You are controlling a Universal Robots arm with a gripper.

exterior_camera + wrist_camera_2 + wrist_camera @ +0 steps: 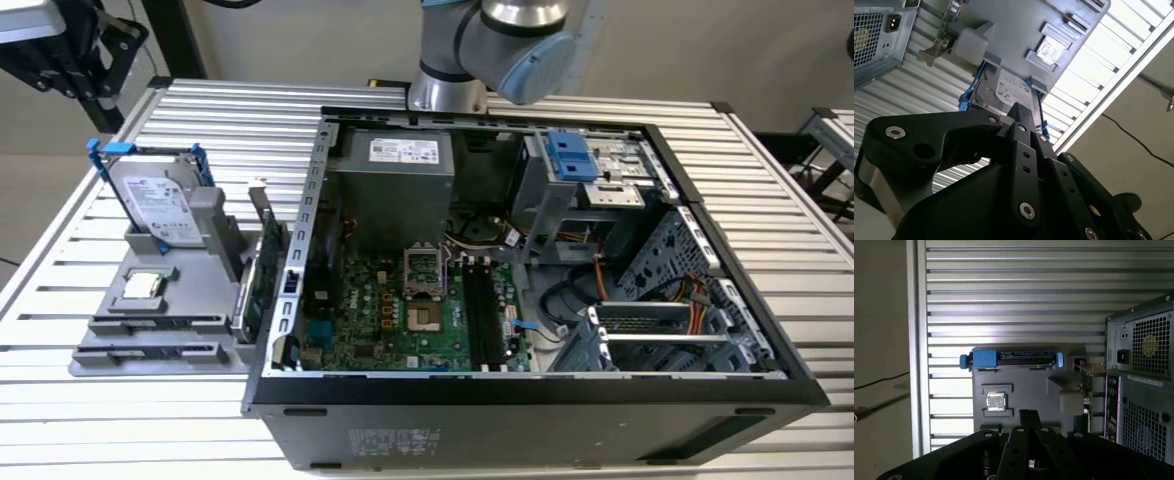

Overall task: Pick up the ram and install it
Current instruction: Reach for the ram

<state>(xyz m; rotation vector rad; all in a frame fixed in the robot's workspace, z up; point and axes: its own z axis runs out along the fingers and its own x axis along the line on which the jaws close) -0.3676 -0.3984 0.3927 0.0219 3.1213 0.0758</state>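
Two long, narrow, dark strips sit in holders on a flat grey plastic tray (pixel 234 355). The tray lies just beside the open black tower computer case (pixel 534 405), outside its side wall on the exterior view's left. The ram (pixel 155 322), a thin dark stick, appears to be the strip farther from the case's front panel, though its chips are too small to make out. It rests in the tray, level with the case's front half and apart from everything inside the case.

On the same tray, toward the case's rear, a square silver processor chip (pixel 144 285) lies flat. Beyond it, a silver hard drive in a blue bracket (pixel 158 205) leans upright. A green expansion card with a metal bracket (pixel 270 262) stands on edge at the tray's side next to the case wall.

Inside the case, long black slots (pixel 483 315) run across the green motherboard (pixel 380 320), and a grey metal power supply (pixel 394 190) sits at the case's rear. Case and tray rest on a ribbed aluminium table (pixel 774 210). The grey robot arm (pixel 514 35) rises behind the case's rear.

The black linkage gripper (pixel 1027 415) hangs near the table's edge, past the hard drive and well apart from the ram. Its jaws are drawn together with nothing between them.
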